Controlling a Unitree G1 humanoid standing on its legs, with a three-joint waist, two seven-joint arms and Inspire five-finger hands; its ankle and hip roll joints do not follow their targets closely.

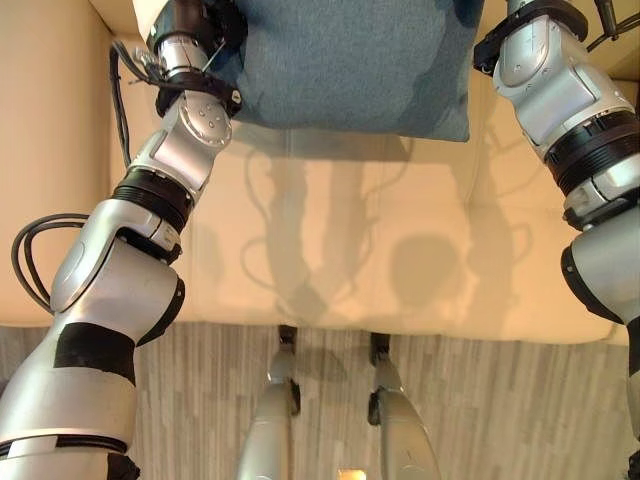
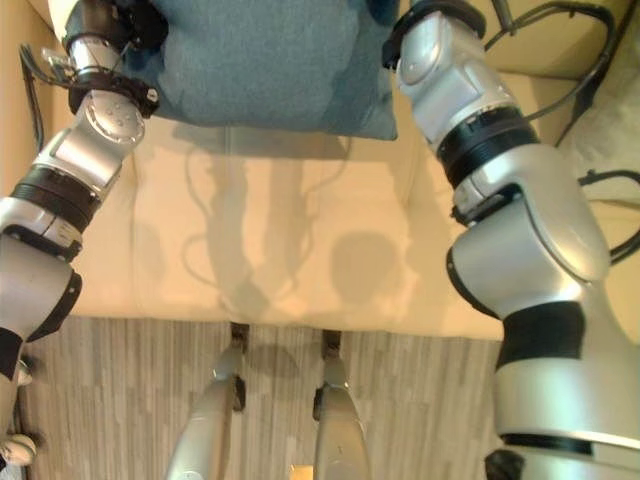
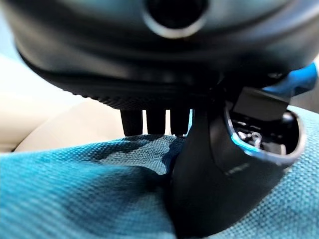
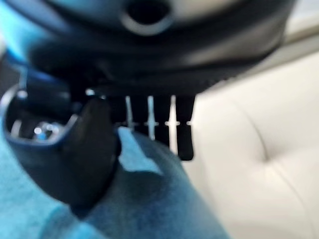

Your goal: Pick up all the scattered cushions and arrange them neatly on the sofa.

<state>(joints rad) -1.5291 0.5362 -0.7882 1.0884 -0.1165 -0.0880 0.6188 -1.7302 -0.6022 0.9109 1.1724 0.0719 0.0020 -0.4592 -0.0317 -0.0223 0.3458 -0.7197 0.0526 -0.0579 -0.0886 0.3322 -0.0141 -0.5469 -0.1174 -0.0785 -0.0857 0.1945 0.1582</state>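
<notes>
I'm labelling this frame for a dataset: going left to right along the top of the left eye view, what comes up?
Left hand → blue cushion → right arm, all above the cream sofa.

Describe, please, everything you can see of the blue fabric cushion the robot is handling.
The blue woven-fabric cushion is square-cornered and soft. It hangs above the cream sofa seat, casting a shadow there. The left hand and the right hand each pinch an edge, thumb on one face, fingers behind the cloth.
</notes>
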